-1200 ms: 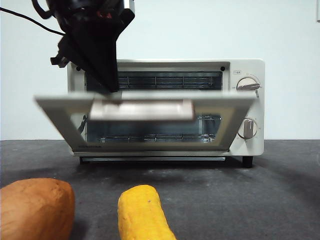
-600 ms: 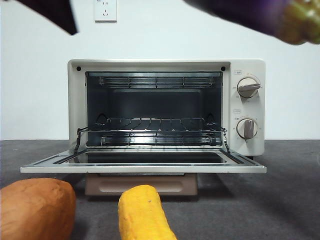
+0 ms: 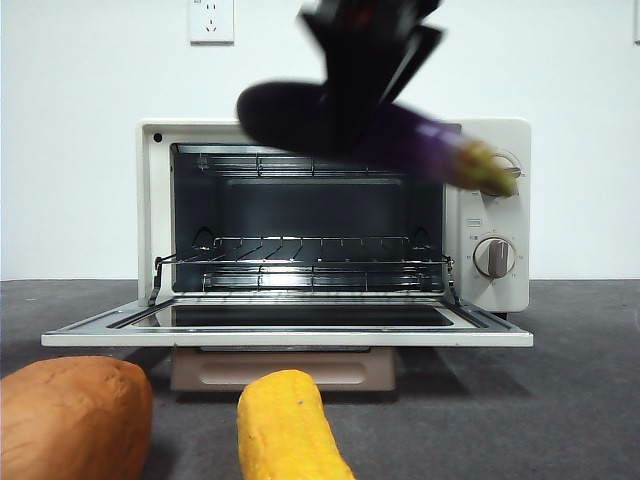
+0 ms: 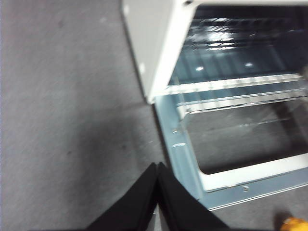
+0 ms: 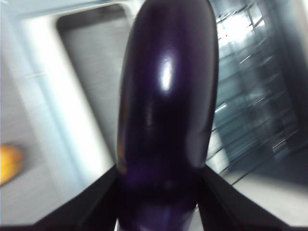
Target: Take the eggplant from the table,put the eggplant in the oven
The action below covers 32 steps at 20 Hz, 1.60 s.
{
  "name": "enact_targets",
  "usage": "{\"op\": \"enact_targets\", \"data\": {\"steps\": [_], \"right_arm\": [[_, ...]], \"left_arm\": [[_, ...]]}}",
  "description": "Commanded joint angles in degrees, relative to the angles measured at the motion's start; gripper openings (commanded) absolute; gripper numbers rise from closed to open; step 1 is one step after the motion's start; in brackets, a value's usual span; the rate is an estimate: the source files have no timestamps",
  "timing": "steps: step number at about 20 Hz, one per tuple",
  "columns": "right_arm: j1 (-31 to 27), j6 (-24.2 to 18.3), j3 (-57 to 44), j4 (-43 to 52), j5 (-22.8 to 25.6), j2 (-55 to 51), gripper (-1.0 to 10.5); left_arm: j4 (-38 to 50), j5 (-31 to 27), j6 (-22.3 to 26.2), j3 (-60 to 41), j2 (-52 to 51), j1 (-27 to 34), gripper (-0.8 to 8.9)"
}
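right gripper [image 3: 365, 95] jaws clamped on eggplant [image 3: 350, 125] before open oven [image 3: 495, 215]; left gripper [image 4: 157, 168] jaws closed; no readable writing

Eggplant [image 3: 300, 118], glossy dark purple, hangs level before oven [image 3: 495, 215] top, stem end by upper knob. Oven door open flat above tabletop [image 3: 560, 390].

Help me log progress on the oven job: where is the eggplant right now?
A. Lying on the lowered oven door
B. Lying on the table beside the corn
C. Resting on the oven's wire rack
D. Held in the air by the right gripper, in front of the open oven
D: the right gripper is shut on the eggplant, which hangs in the air before the open oven, above its wire rack.
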Motion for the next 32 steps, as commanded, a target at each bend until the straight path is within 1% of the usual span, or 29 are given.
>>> {"op": "enact_targets", "data": {"steps": [1,3,4,6,7,10,11,14,16,17,20,22,24,28,32], "right_arm": [[0.87,-7.28,1.44,6.62,4.57,5.22,1.0],[0.85,-10.95,1.44,12.07,5.03,8.63,1.0],[0.79,-12.55,1.44,14.38,6.29,10.05,1.0],[0.37,-16.59,1.44,19.80,12.48,13.27,1.0],[0.09,-17.97,1.44,21.77,13.66,14.49,1.0],[-1.84,-20.35,1.44,26.45,13.84,17.35,1.1],[-2.60,-20.92,1.44,27.63,13.75,18.16,1.4],[-3.85,-20.50,1.44,28.57,13.79,19.74,2.4],[-4.04,-18.27,1.44,29.09,14.16,19.78,3.3],[-4.04,-17.88,1.44,29.18,14.38,19.78,3.7],[-3.37,-17.53,1.44,29.79,16.15,19.76,3.6],[-2.08,-17.51,1.49,30.53,19.74,19.76,3.6],[-0.70,-17.05,1.51,30.82,19.69,19.76,3.6],[0.87,-15.52,1.51,30.75,20.00,19.74,3.6],[1.03,-14.05,1.51,30.73,20.11,19.65,3.6]], "left_arm": [[0.79,0.00,-0.07,0.33,0.20,0.37,0.07],[1.49,0.00,-0.02,0.35,0.20,0.39,0.07],[2.08,0.02,0.11,0.35,0.20,0.39,0.07],[3.32,0.02,0.13,0.33,0.20,0.39,0.07],[3.61,0.02,0.13,0.33,0.20,0.39,0.07],[3.61,0.02,0.15,0.33,0.22,0.39,0.07],[3.61,0.02,0.15,0.33,0.22,0.39,0.07],[3.58,0.02,0.15,0.33,0.35,0.39,0.07],[3.58,0.02,0.15,0.33,0.37,0.39,0.07],[3.58,0.02,0.15,0.33,0.37,0.39,0.07],[3.58,0.02,0.35,0.33,0.44,0.39,0.07],[3.58,0.02,0.46,0.33,1.03,0.39,0.07],[3.78,0.02,1.44,0.31,2.54,0.39,0.07],[6.49,0.02,1.46,0.28,7.02,0.39,0.07],[8.33,0.02,1.44,0.28,13.68,0.42,0.07]]}}
